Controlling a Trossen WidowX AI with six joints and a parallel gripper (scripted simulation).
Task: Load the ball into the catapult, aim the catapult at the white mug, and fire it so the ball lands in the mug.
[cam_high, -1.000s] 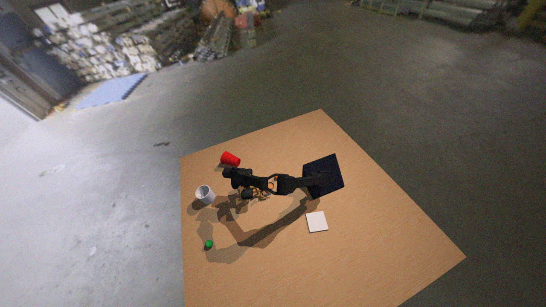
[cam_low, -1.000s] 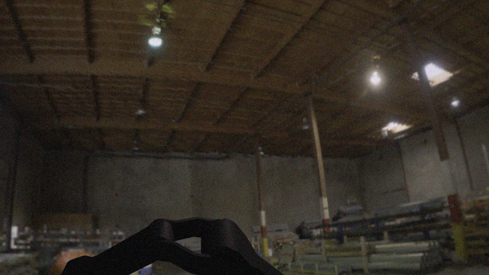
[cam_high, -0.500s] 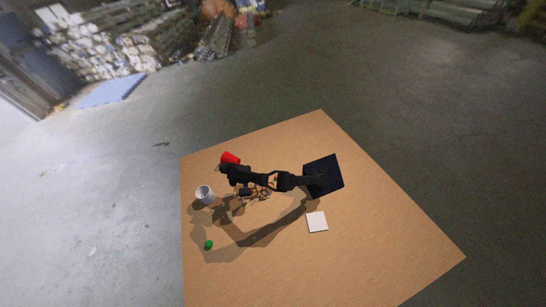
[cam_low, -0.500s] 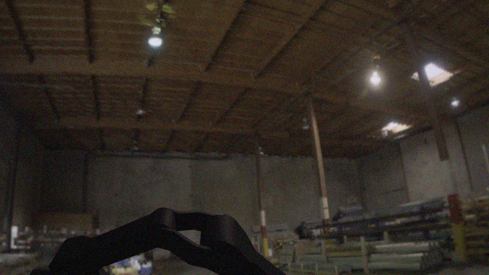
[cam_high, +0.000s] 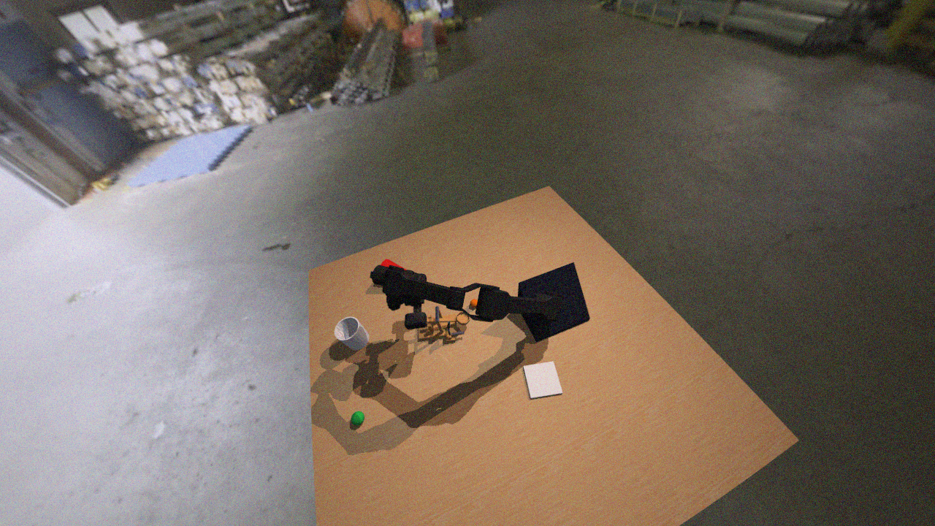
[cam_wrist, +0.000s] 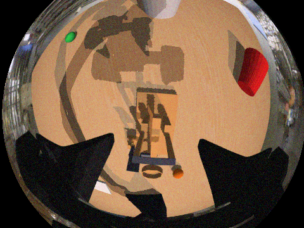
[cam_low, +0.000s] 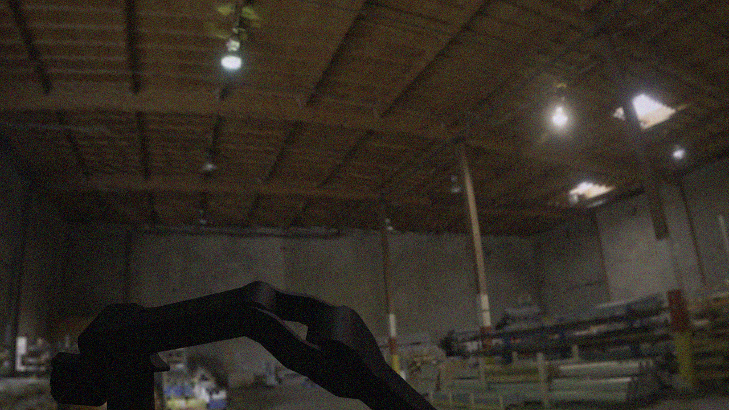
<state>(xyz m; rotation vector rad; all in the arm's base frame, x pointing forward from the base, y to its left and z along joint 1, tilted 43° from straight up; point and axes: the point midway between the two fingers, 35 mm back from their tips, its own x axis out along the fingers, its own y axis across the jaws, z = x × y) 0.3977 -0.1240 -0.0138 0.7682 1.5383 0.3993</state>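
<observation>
The wooden catapult (cam_high: 448,317) (cam_wrist: 153,160) stands on the table, its round cup (cam_high: 462,318) (cam_wrist: 147,175) empty at the end away from the mug. The orange ball (cam_high: 473,303) (cam_wrist: 178,173) lies on the table beside that cup, outside it. The white mug (cam_high: 353,332) (cam_wrist: 163,11) stands beyond the catapult's other end, partly cut off in the wrist view. My gripper (cam_wrist: 157,141) is open and empty above the catapult, one finger to each side of it in the wrist view. The exterior view shows only the arm; the top view does not show the fingertips clearly.
A red cup (cam_high: 391,263) (cam_wrist: 254,69) lies on its side to the right in the wrist view. A green ball (cam_high: 357,418) (cam_wrist: 70,37) lies on the other side. A white square (cam_high: 542,380) (cam_wrist: 102,187) and the arm's black base plate (cam_high: 572,288) are on the table.
</observation>
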